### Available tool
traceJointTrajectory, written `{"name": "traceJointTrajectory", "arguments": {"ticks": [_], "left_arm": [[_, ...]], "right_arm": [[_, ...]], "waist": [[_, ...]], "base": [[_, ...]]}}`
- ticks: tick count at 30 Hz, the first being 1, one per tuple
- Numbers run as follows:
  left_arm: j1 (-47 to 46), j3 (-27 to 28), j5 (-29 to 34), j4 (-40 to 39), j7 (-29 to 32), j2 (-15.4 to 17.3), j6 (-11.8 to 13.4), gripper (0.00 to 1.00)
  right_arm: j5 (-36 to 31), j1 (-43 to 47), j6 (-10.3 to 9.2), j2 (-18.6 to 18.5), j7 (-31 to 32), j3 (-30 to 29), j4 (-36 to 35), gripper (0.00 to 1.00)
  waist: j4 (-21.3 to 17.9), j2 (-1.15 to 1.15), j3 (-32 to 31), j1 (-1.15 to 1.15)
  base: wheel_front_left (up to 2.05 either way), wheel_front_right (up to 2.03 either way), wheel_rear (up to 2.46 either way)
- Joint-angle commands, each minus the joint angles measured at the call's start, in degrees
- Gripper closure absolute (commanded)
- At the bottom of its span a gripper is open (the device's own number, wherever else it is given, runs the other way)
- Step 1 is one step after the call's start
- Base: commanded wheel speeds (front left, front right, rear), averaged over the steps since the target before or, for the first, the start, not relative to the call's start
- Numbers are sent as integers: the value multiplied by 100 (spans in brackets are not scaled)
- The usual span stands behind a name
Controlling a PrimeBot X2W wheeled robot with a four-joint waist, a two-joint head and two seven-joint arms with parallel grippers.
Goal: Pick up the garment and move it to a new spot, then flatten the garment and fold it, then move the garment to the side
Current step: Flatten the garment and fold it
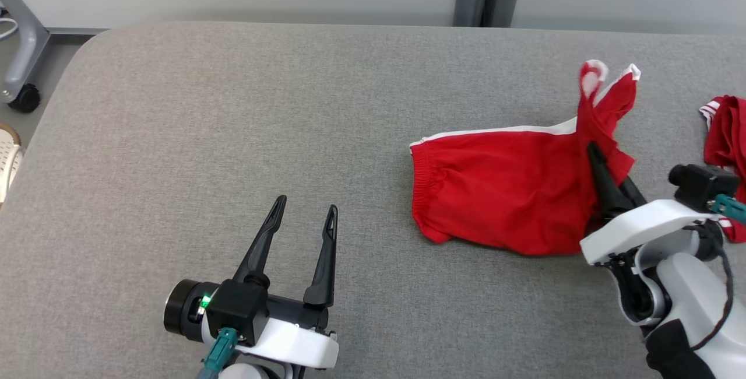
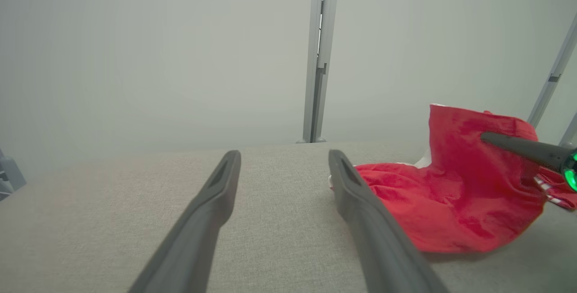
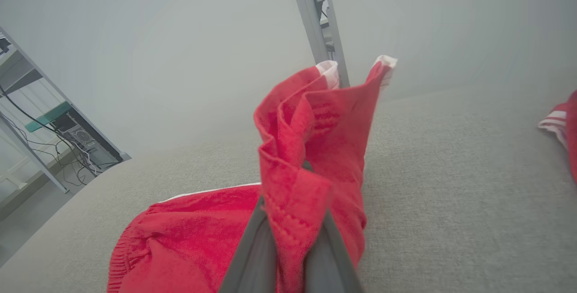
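R gripper (image 1: 593, 150) is pinched shut on a leg hem of the red shorts (image 1: 501, 192), bunching that end up off the grey padded table (image 1: 233, 105). Rest of the shorts lies flat, long axis left-right, waistband toward the robot's left. L gripper (image 1: 307, 204) hangs wide open over bare table, well apart from the waistband but the nearer arm to it. I'd guess L must reach right & fwd.

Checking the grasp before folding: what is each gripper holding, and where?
The right gripper pinches the red shorts by a bunched fold at their leg end; the left gripper is open, holding nothing.
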Motion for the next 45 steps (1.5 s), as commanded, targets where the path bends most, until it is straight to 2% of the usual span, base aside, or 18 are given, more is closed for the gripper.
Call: {"name": "traceJointTrajectory", "arguments": {"ticks": [1, 8, 16, 29, 30, 31, 32, 33, 39, 43, 45], "left_arm": [[1, 6, -33, -2, 6, 21, 25, 0], [-13, -21, -48, -10, 6, 21, 22, 0], [-25, -41, -82, -29, 6, 20, 53, 0], [-24, -86, -145, -53, 6, 20, 102, 0], [-18, -90, -154, -50, 6, 20, 110, 0], [-12, -93, -161, -44, 6, 20, 115, 0], [-6, -91, -165, -37, 6, 20, 119, 0], [-1, -84, -169, -30, 6, 20, 117, 0], [24, -46, -148, -24, 6, 20, 129, 0], [38, -18, -117, -25, 6, 20, 111, 0], [47, 16, -77, -18, 7, 20, 90, 0]], "right_arm": [[-75, 51, 3, 11, -31, 23, -55, 100], [-283, -44, 3, 312, -31, 393, -96, 100], [-359, -122, 3, 579, 70, 804, 200, 100], [-289, -210, 3, 746, 71, 1318, 501, 100], [-256, -205, 3, 769, 71, 1338, 534, 82], [-214, -188, 3, 797, 109, 1383, 543, 52], [-139, -158, 3, 834, 148, 1436, 534, 15], [-91, -137, 3, 840, 163, 1476, 517, 0], [222, 32, 3, 799, 128, 1740, 228, 0], [474, 153, 3, 661, 148, 1964, -164, 0], [586, 221, 3, 480, 103, 2030, -500, 0]], "waist": [[38, 0, -16, 0], [203, 0, -35, 0], [422, 0, -35, 0], [596, 0, -26, 0], [599, 0, -29, 0], [601, 0, -33, 0], [599, 0, -39, 0], [593, 0, -44, 0], [502, 0, -75, 0], [361, 0, -85, 0], [216, 0, -90, 0]], "base": [[0, 0, 0], [0, 0, 0], [0, 0, 0], [0, 0, 0], [0, 0, 0], [0, 0, 0], [0, 0, 0], [0, 0, 0], [0, 0, 0], [0, 0, 0], [0, 0, 0]]}}
